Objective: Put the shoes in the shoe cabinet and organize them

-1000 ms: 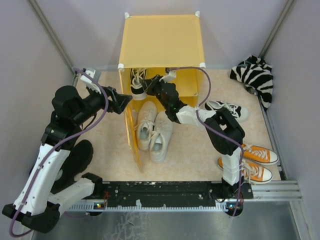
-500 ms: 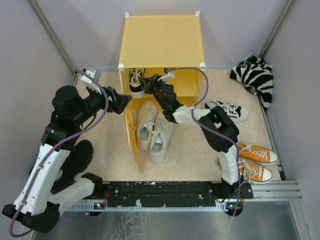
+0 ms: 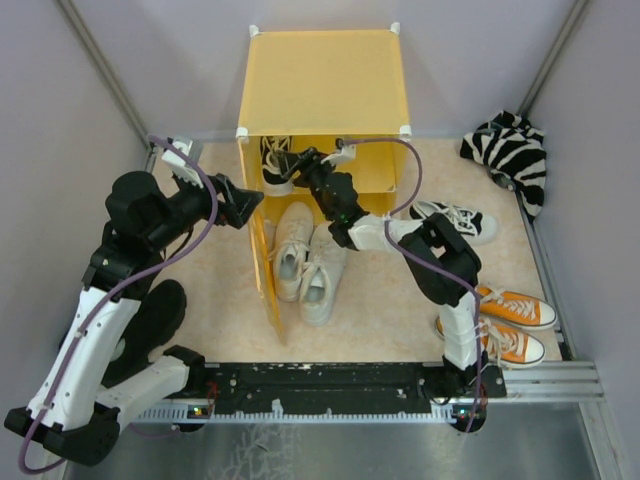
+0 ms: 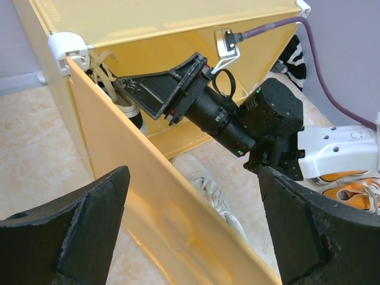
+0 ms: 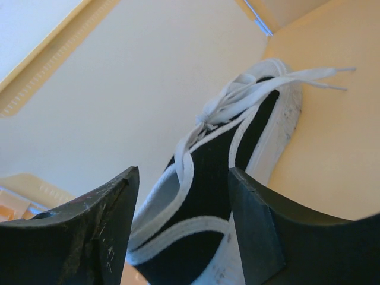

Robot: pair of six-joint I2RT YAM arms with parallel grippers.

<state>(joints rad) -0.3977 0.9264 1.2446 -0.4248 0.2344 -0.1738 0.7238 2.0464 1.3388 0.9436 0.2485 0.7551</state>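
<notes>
Right hand [image 5: 181, 178] has sprung open, leaving the black shoe [image 5: 219, 148] inside the shoe cabinet [image 3: 322, 80].

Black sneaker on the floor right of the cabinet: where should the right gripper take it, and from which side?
Probably its ankle opening, the end nearer the cabinet, with the right gripper coming straight down: one finger inside, one outside the side wall. The black sneaker sits on its sole, toe pointing away, so that rim faces up; the laced front looks too wide.
</notes>
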